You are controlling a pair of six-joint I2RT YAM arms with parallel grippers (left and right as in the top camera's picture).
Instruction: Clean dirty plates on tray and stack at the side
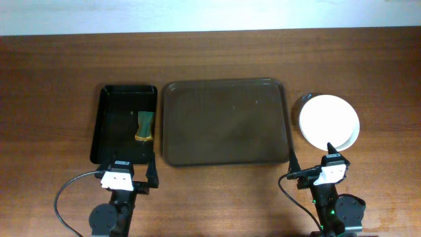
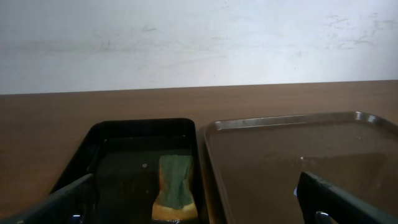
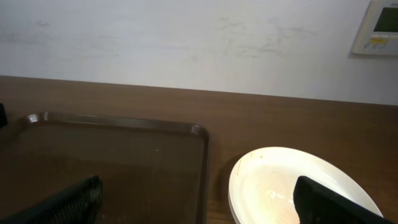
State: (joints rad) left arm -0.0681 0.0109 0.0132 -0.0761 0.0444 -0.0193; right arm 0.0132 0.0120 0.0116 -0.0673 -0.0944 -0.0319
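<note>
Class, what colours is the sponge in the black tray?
The sponge is green over yellow; the left wrist view shows it best.

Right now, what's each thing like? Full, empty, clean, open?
brown tray: empty.
plates: stacked beside the brown tray, top one looks clean.
black tray: holds the sponge.
sponge: lying flat, green side up.
left fingers: open, holding nothing.
right fingers: open, holding nothing.

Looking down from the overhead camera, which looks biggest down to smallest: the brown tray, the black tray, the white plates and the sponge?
1. brown tray, clearly the largest.
2. black tray, narrower.
3. stack of white plates.
4. green sponge, in the black tray, by far the smallest.
</note>
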